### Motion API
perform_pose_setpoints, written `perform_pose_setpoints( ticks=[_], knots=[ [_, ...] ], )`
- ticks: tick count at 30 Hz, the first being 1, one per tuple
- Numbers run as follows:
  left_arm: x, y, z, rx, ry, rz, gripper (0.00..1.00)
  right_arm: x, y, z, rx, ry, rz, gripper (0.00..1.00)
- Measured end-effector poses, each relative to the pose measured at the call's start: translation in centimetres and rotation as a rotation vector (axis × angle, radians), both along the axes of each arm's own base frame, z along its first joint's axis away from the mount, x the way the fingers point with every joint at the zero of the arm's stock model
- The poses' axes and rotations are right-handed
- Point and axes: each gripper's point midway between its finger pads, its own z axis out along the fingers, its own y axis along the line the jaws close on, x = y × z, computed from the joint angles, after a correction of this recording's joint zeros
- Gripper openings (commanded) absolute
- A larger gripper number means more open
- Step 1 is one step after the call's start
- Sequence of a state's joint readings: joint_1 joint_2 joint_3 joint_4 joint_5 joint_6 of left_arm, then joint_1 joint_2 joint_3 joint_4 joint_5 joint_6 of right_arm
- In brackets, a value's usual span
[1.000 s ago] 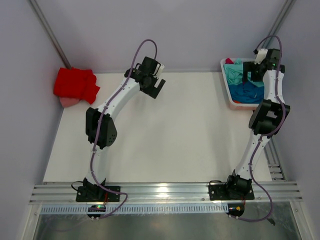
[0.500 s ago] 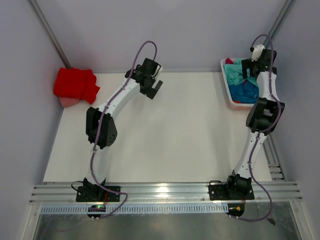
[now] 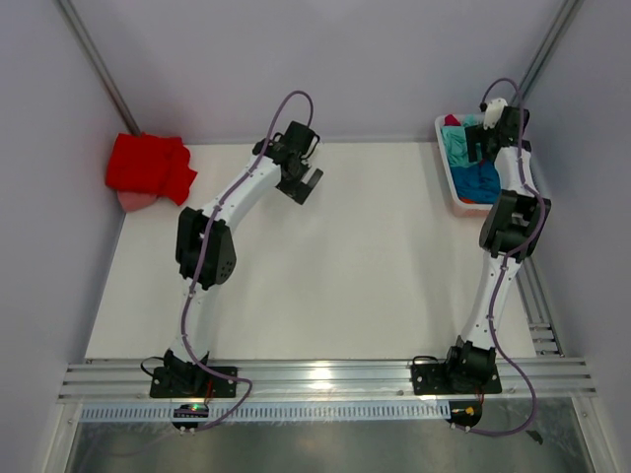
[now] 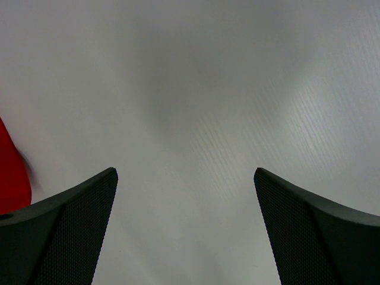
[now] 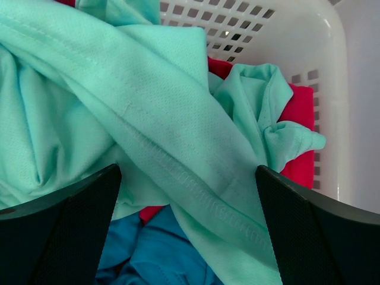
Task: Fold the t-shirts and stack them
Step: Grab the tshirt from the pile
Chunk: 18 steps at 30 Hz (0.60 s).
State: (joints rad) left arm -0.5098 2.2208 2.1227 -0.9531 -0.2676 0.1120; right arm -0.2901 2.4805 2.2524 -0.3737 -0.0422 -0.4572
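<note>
We hold our white-and-black left arm [image 3: 237, 192] stretched forward and inward, its black two-finger left gripper [image 3: 310, 183] gaping, empty. Our right arm [image 3: 490, 301] reaches far forward, right gripper [image 3: 480, 150] pointing down, equally wide.

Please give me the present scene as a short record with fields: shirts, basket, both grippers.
white slatted plastic basket: far right; holds mint-teal t-shirt on top, blue t-shirt, crimson-pink t-shirt
bright red cloth t-shirt: heaped at far left corner, outside the basket
left gripper: open, over bare white table
right gripper: open, over mint-teal t-shirt, holding nothing
</note>
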Motion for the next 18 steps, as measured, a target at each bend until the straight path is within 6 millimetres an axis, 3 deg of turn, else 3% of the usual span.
perform_pose_setpoints(
  ticks=[2, 3, 6, 10, 13, 18],
  knots=[
    [-0.2, -0.3, 0.0, -0.013, 0.01, -0.009, 0.99, 0.2, -0.3, 0.0, -0.014, -0.011, -0.012, 0.76],
    [-0.3, -0.4, -0.1, -0.019, 0.018, -0.014, 0.98, 0.3, -0.6, 0.0, -0.022, -0.015, -0.021, 0.51],
    [-0.7, -0.6, -0.3, -0.032, 0.04, -0.026, 0.9, 0.7, -1.2, -0.5, -0.046, -0.026, -0.048, 0.03],
    [-1.1, -0.7, -0.4, -0.037, 0.056, -0.031, 0.69, 0.8, -1.7, -1.2, -0.047, -0.028, -0.085, 0.03],
    [-1.1, -0.8, -0.4, -0.039, 0.058, -0.033, 0.61, 0.8, -1.7, -1.2, -0.042, -0.031, -0.088, 0.03],
    [-1.1, -0.9, -0.4, -0.046, 0.06, -0.034, 0.64, 0.5, -0.8, -0.3, -0.013, -0.024, -0.046, 0.03]
  ],
)
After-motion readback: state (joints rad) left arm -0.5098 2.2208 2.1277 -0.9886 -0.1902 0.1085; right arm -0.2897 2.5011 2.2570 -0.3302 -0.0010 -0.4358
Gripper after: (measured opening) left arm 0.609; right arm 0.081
